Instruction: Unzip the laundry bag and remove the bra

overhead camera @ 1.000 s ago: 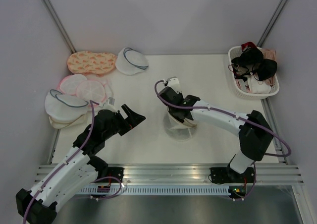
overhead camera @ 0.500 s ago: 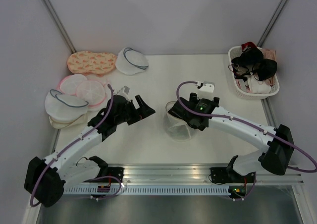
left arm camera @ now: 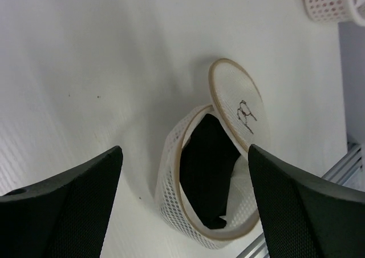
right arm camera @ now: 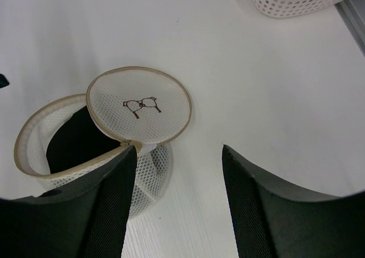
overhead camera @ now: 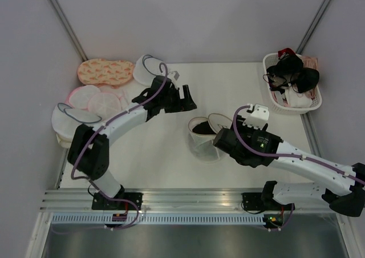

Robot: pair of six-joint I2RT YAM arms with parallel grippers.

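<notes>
The laundry bag (overhead camera: 204,144) stands mid-table, a white mesh drum with a tan rim. Its round lid (overhead camera: 219,121), marked with a small bra drawing (right arm camera: 141,105), is flipped open to the right. The black bra (overhead camera: 201,128) fills the inside (left arm camera: 208,166) and shows through the mouth (right arm camera: 74,141). My left gripper (overhead camera: 187,100) hovers just beyond the bag on its far left, open, looking down into the mouth (left arm camera: 183,155). My right gripper (overhead camera: 218,142) is open at the bag's near right, its left finger (right arm camera: 108,189) close beside the lid's hinge, nothing held.
A white basket (overhead camera: 311,107) of black and pink garments stands at the back right. Along the left side lie pink-rimmed and grey-rimmed pouches (overhead camera: 85,107), an orange patterned one (overhead camera: 105,71) and a white pouch (overhead camera: 151,69). Grey walls close the table in.
The right gripper opened, let go of the bag's rim and drew back toward the near right. The lid now lies open. The left arm swung far and right toward the bag.
</notes>
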